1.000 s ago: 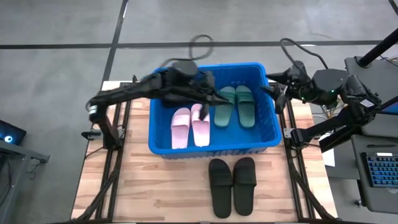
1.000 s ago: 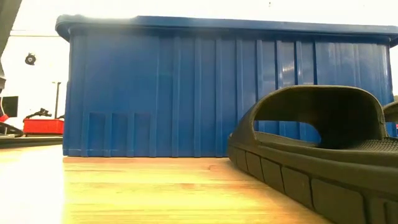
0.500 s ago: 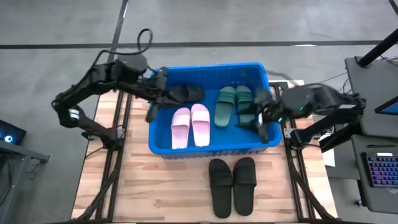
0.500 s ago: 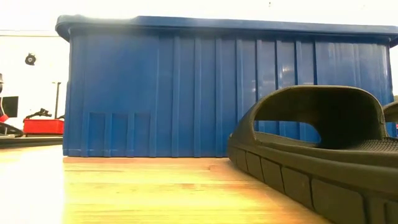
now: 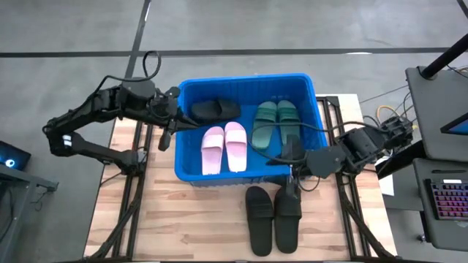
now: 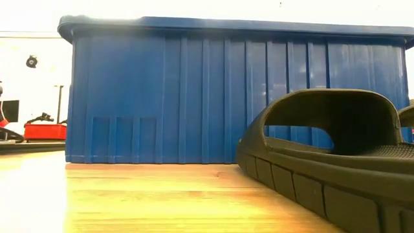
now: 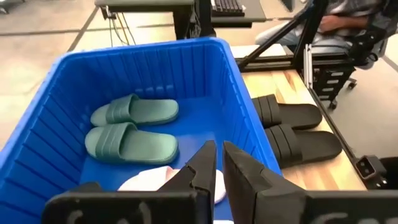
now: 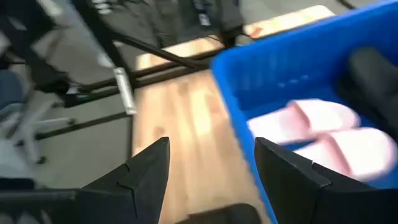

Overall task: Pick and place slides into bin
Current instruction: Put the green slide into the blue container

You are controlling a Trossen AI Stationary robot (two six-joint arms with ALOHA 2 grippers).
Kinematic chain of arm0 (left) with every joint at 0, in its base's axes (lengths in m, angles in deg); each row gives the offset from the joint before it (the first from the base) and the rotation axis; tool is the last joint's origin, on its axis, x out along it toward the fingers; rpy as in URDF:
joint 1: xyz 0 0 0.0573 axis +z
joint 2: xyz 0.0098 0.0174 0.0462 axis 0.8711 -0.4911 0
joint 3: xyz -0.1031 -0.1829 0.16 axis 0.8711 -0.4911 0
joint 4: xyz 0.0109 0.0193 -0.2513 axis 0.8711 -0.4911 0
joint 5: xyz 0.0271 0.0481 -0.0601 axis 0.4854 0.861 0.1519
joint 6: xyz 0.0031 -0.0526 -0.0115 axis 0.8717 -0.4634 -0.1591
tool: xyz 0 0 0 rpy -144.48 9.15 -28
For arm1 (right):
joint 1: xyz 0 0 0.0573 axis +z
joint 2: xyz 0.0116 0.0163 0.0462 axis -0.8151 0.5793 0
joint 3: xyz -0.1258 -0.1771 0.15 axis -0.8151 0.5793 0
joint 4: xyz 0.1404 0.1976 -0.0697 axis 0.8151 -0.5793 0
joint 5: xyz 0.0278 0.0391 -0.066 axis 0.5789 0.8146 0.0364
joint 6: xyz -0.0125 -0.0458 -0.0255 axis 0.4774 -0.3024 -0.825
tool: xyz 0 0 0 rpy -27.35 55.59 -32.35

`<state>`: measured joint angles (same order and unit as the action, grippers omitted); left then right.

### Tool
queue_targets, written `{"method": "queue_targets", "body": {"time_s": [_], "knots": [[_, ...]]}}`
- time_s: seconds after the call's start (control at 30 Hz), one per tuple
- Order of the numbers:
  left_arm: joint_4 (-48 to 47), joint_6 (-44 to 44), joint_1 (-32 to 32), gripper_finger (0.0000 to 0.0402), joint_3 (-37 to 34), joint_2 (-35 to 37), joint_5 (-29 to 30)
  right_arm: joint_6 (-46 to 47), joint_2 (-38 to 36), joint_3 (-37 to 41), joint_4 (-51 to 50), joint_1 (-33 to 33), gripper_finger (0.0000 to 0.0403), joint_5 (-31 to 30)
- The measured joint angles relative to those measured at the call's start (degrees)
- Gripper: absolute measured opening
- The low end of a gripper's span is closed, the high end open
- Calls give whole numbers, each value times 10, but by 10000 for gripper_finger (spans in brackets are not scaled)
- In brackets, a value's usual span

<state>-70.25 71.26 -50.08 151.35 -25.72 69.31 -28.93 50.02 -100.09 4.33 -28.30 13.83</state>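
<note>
A light wooden table (image 5: 197,219) sits on a grey floor (image 5: 73,29). Beyond the table's right edge stands a dark desk (image 5: 439,80) with a keyboard (image 5: 447,199). Past its far side, a seated person (image 7: 336,22) is partly visible.

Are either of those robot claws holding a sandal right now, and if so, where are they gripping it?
No. The left gripper is shut on nothing beside the bin. The right gripper is open above the bin's front rim, near the black slides on the table.

seven slides (image 5: 225,146), one bin (image 5: 184,172)
</note>
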Motion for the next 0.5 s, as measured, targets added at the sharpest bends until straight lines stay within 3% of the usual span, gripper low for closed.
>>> {"method": "queue_targets", "body": {"time_s": [0.5], "knots": [[19, -31, 0, 13, -71, 54, 0, 64, 127, -206, -252, 32, 224, -21]]}}
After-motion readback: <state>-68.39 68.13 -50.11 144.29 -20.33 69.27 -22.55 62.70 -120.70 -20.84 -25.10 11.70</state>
